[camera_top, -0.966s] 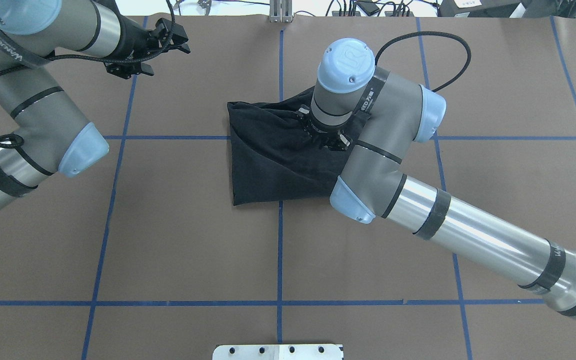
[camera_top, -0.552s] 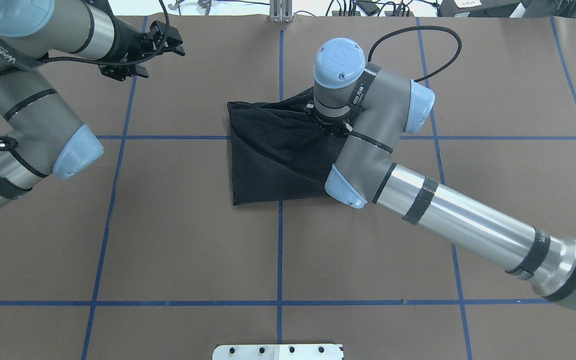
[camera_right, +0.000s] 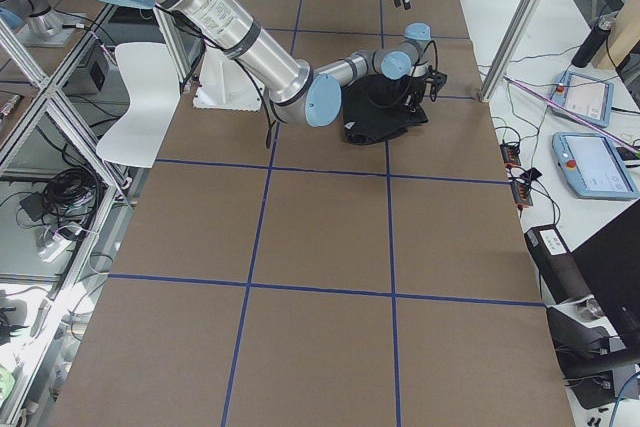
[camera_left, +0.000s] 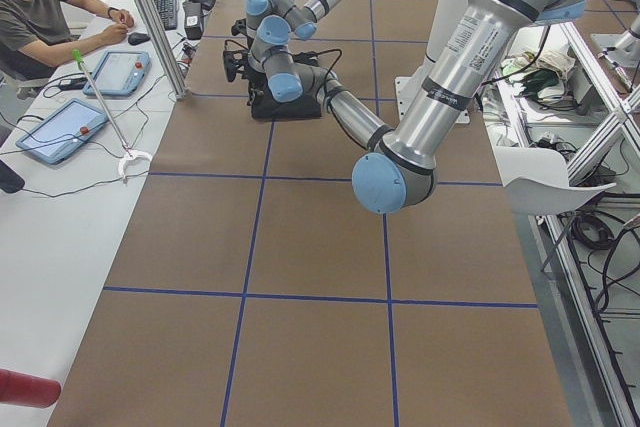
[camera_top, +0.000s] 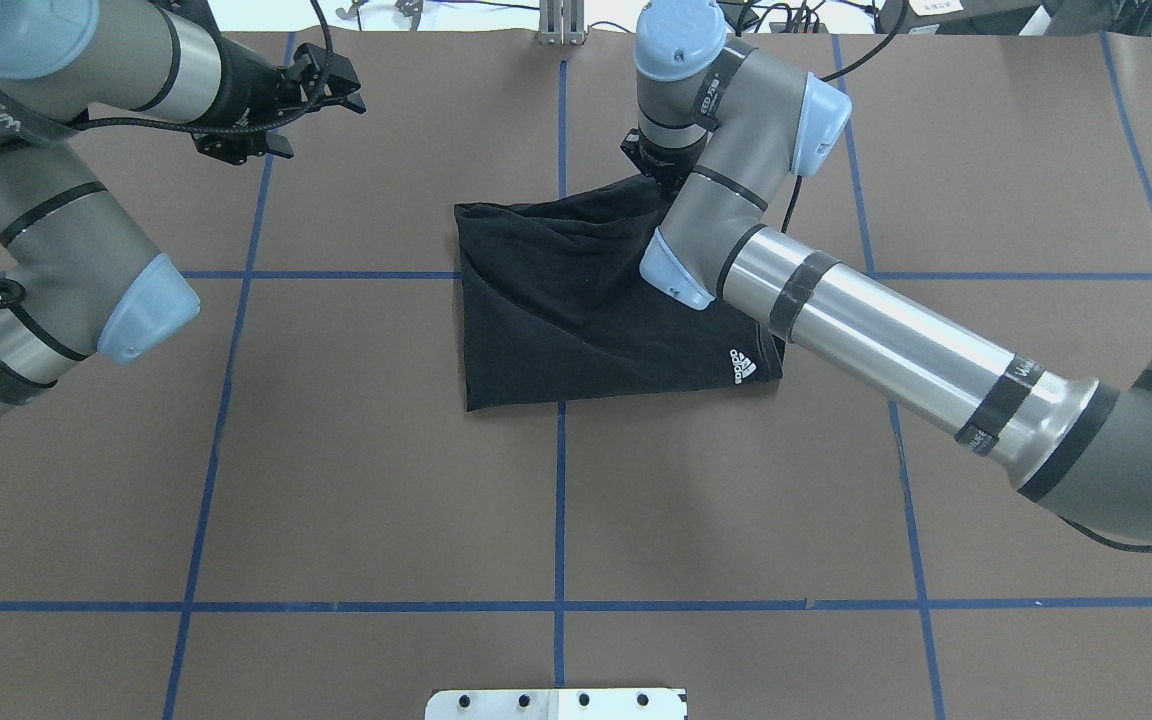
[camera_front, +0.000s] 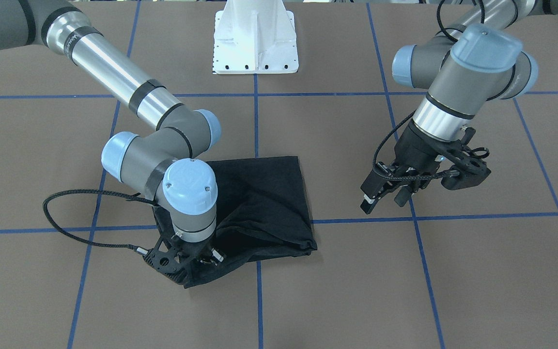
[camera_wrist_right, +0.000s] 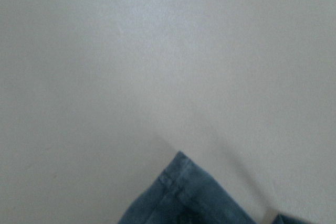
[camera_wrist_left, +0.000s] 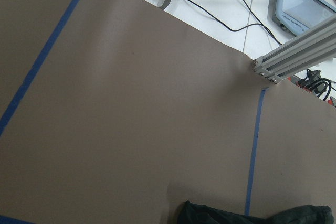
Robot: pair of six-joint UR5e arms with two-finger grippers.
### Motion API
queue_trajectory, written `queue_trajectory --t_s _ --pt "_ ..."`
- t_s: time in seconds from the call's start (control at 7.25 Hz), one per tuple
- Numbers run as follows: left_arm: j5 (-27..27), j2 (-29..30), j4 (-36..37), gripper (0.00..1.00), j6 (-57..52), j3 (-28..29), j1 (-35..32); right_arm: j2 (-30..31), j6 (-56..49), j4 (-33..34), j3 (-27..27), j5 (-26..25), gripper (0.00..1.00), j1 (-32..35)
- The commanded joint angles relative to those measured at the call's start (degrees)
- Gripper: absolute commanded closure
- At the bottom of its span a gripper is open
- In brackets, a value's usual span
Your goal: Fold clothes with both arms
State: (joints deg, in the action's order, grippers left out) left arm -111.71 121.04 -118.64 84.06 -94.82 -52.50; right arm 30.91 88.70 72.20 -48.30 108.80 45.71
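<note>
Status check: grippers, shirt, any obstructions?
Left gripper open, empty, off to the side. Right gripper shut, empty, over T-shirt far corner. T-shirt partly folded, on mat. No obstruction visible.

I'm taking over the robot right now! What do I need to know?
The left gripper is open and empty, hovering above the bare table, well aside from the shirt.
The right gripper is low at the black T-shirt's far corner and seems shut on nothing; its fingers are mostly hidden.
The T-shirt lies mid-table in a rough, wrinkled rectangle, with its white logo showing.
Done: the rough folds. Left: smooth the shirt, finish folding.
</note>
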Motion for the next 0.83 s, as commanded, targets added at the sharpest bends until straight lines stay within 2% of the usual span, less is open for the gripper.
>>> queue_trajectory --t_s 0.0,0.28,0.41,0.55,0.69 --pt "-0.1 -0.2 0.1 0.0 -0.5 -0.1 -0.7 -1.3 -0.3 -2.4 4.1 4.5 1.0 4.5" --pt "-0.2 -1.2 0.1 0.0 -3.0 -0.2 -1.1 -1.6 -1.6 -2.3 3.6 10.0 1.0 7.5" --pt "-0.3 -2.1 0.1 0.0 -4.6 -0.4 -1.3 -0.6 -1.6 -1.8 0.5 12.2 1.0 8.2" --pt "-0.3 -4.5 0.1 0.0 -8.5 -2.2 -1.3 4.1 -1.7 -1.4 -5.3 14.3 1.0 9.7" --pt "-0.3 -7.5 0.3 0.0 -14.0 -4.3 -1.4 12.5 -1.9 -0.2 -16.6 14.2 1.0 10.0"
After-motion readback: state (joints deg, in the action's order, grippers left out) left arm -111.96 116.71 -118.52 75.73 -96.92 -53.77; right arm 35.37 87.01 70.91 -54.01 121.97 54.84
